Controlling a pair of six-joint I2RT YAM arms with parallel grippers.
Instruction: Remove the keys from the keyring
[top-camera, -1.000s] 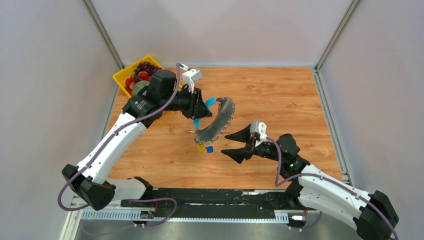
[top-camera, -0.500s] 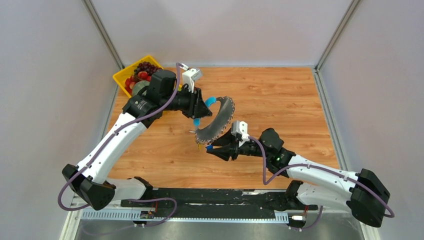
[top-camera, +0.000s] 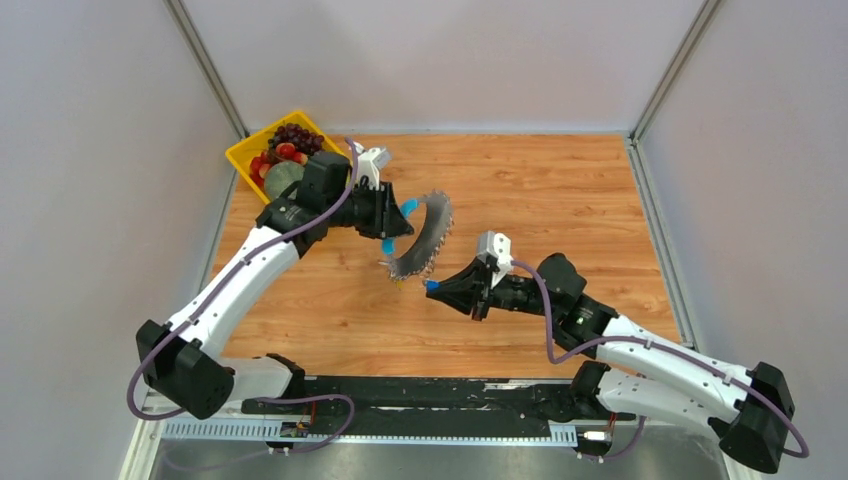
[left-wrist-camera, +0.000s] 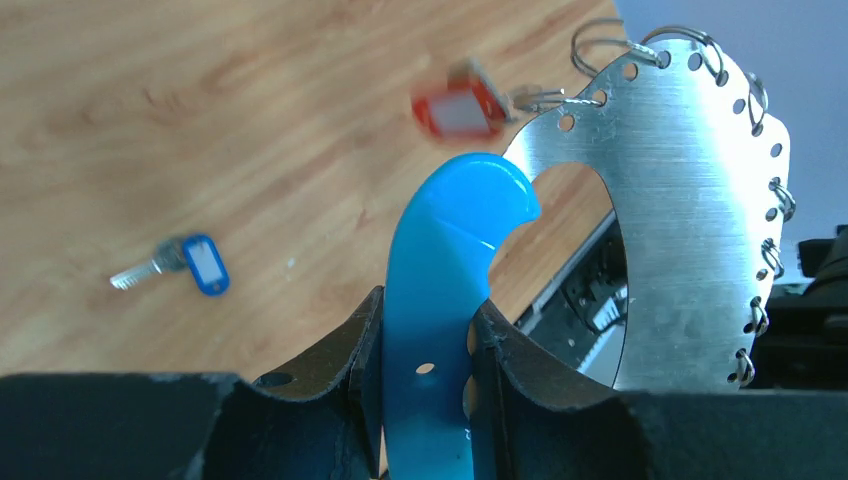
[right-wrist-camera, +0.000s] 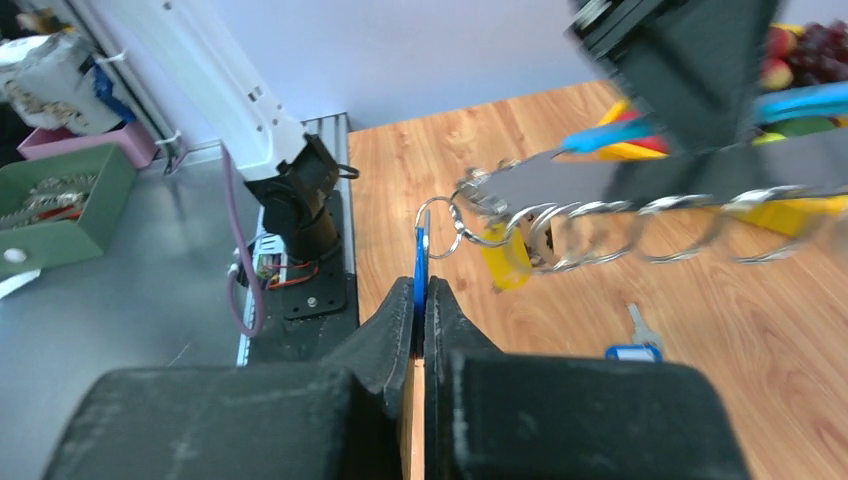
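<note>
Keyring (left-wrist-camera: 690, 200), silvery plate with blue handle, gripped by left tool (left-wrist-camera: 428, 322); right tool (right-wrist-camera: 420, 296) pinches key (right-wrist-camera: 422, 250).

There is one keyring (top-camera: 425, 235). I can count four keys: two blue, one yellow and one red.

- One blue key (right-wrist-camera: 423, 250) is at the end of the keyring.
- The other blue key (left-wrist-camera: 190, 264) lies on the table (top-camera: 560, 190) below the keyring.
- The yellow key (right-wrist-camera: 505, 258) hangs under the keyring.
- The red key (left-wrist-camera: 457, 108) hangs from the keyring's edge.

Lots of little wire rings (left-wrist-camera: 781, 195) run along the keyring's edge. They are too blurry to count.

There are two grippers. The left gripper (left-wrist-camera: 428, 330) pinches the keyring's blue part. The right gripper (right-wrist-camera: 420, 290) pinches the blue key at the keyring's end.

There is one yellow basket (top-camera: 245, 155) of fruit, behind the keyring and to its left.
</note>
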